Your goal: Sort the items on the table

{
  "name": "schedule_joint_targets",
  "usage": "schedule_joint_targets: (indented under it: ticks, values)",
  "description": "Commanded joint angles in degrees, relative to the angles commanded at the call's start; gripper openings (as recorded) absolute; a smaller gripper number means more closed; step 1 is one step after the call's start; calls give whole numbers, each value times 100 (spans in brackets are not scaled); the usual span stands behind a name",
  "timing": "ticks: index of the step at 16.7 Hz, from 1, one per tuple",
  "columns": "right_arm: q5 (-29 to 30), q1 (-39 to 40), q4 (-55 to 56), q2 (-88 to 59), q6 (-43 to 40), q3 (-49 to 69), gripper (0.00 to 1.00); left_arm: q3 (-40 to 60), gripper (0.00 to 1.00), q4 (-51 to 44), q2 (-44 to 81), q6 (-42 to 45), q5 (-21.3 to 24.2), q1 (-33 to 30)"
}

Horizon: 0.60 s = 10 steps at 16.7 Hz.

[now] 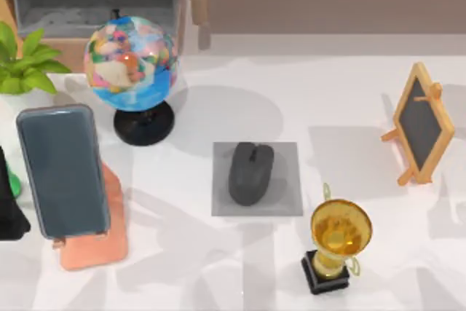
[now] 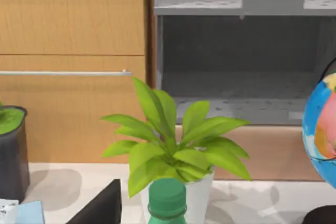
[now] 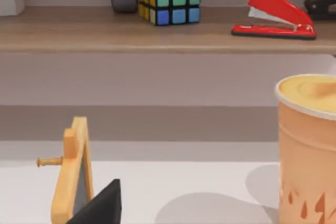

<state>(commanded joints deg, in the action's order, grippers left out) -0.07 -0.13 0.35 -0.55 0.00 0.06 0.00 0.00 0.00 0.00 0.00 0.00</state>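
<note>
A dark grey oval mouse (image 1: pixel 250 172) lies on a square grey mat (image 1: pixel 289 202) at the middle of the white table (image 1: pixel 218 267). At the table's left, a slate-grey smartphone (image 1: pixel 63 171) rests on an orange-pink stand (image 1: pixel 98 249). My left arm (image 1: pixel 10 213) shows as a black shape at the left edge, just left of the phone. A black piece of my left gripper (image 2: pixel 100 208) pokes into the left wrist view, and one of my right gripper (image 3: pixel 101 205) into the right wrist view. Neither gripper touches the mouse or the phone.
A colourful globe (image 1: pixel 131 63) stands behind the phone, beside a potted plant (image 1: pixel 25 63) and a green-capped bottle (image 2: pixel 167 198). A gold trophy (image 1: pixel 338 242) is front right and a small wooden chalkboard (image 1: pixel 421 123) far right. A tall paper cup (image 3: pixel 310 150) stands near the right gripper.
</note>
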Motion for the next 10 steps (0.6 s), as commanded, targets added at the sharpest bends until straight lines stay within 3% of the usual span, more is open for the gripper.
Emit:
schedule_joint_targets:
  ticks: [4,10]
  values:
    - [-102,-188,504,-778,-4,94,100,0,100,0,0,0,0,0]
    - [-424,-765,2170,-3279,-12,444,100,0,100,0,0,0,0,0]
